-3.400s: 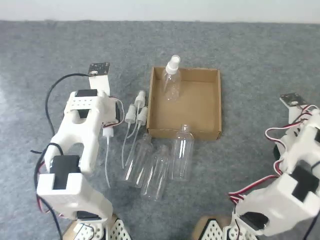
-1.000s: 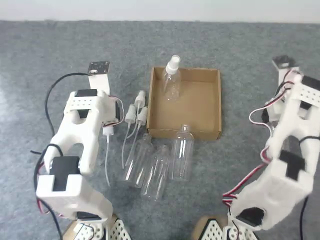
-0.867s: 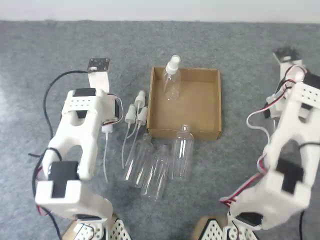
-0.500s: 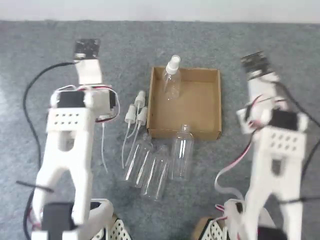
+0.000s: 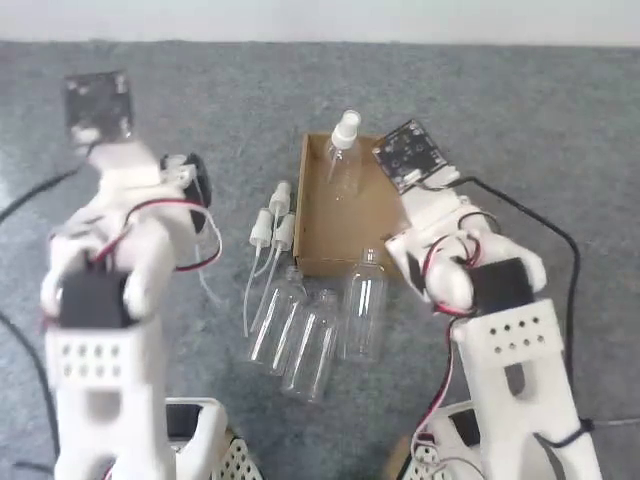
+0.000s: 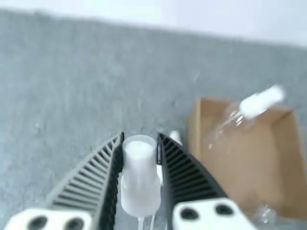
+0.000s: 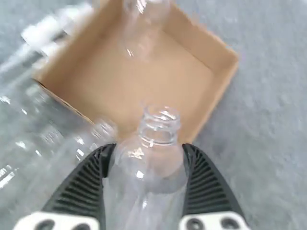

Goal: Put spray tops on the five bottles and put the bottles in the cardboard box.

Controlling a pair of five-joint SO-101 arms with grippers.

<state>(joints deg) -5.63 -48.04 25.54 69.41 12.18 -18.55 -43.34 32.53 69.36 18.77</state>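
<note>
Left wrist view, left hand (image 6: 139, 140) clamping spray top (image 6: 140, 184), right hand (image 7: 147, 149) clamping bottle (image 7: 149, 167) at box (image 7: 221, 81) edge

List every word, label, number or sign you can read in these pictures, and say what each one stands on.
No readable text anywhere.
The bottles are clear and bear no label.
The box is plain card.
The spray top is plain white.
The circuit board has marks too small to read.
</note>
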